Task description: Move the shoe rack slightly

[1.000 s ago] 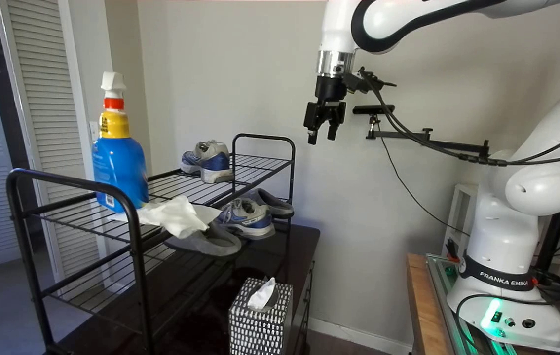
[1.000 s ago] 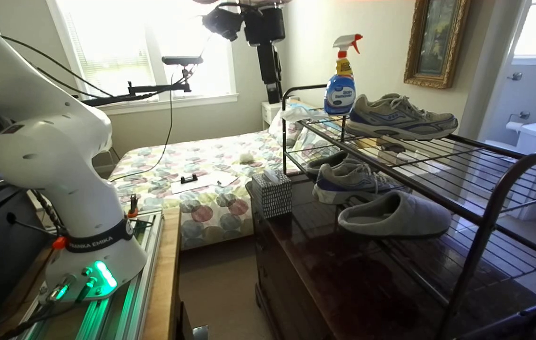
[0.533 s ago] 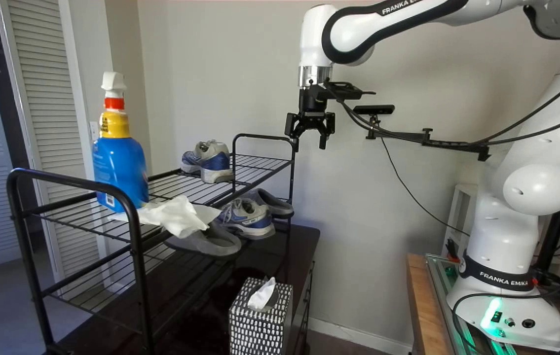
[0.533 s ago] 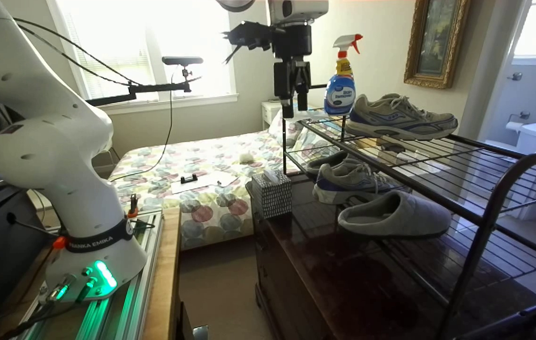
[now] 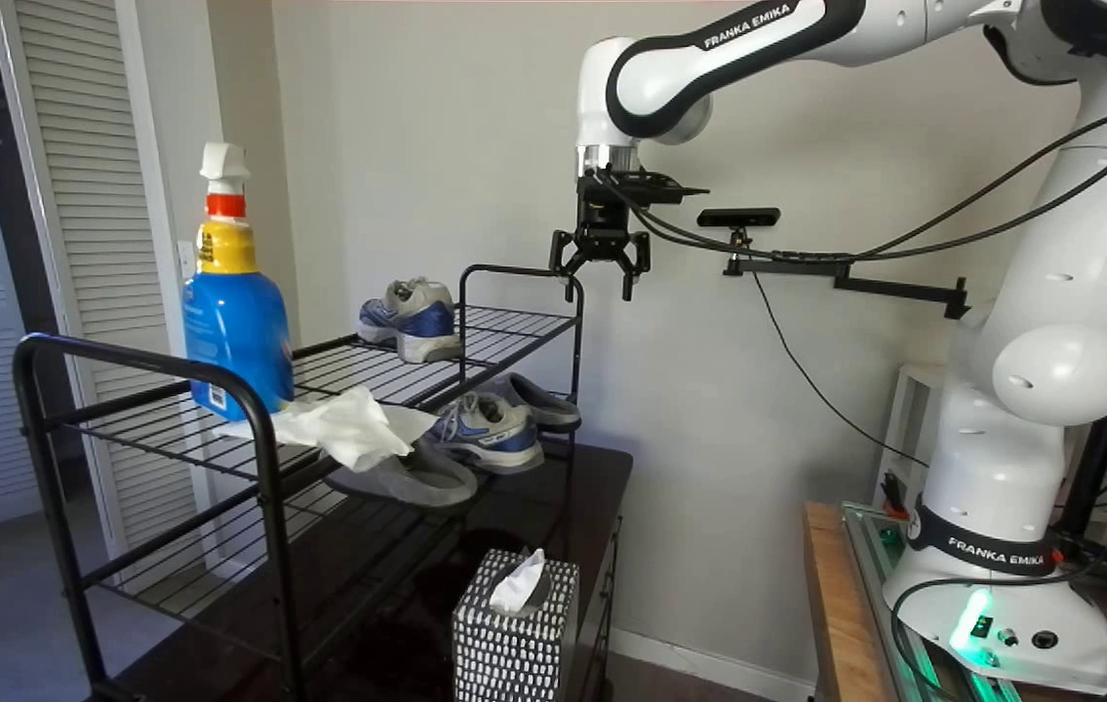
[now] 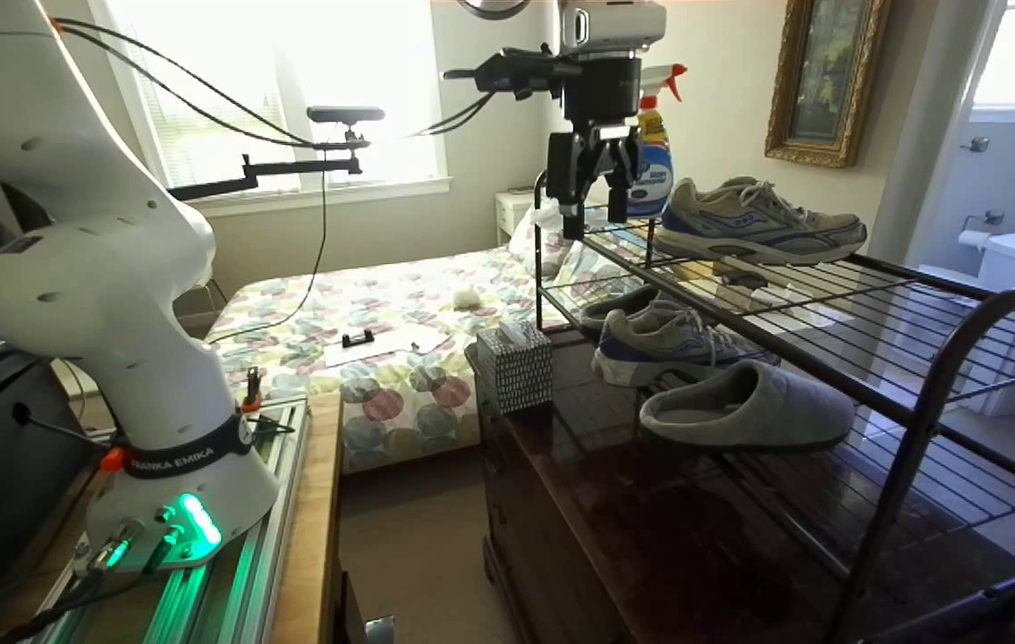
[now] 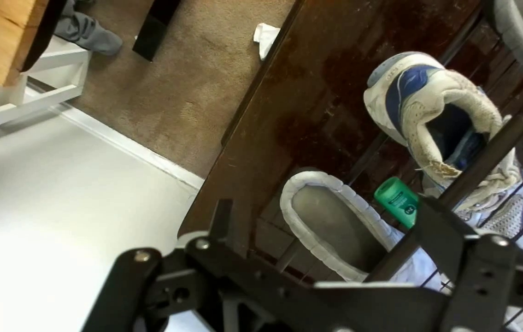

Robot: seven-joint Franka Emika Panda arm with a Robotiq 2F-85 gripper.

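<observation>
The empty claw (image 5: 599, 290) hangs spread wide by the far end of the shoe rack (image 5: 475, 376), presumably to clasp it!

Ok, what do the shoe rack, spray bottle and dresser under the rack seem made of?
Shoe rack: probably metal with a black coating; slim bent tubes and thin wire shelves suggest it.
Spray bottle: likely smooth blue plastic, judging by its moulded shape and soft sheen.
Dresser: probably varnished wood, dark reddish brown; its top reflects light. Solid or veneer, I can't tell.
</observation>
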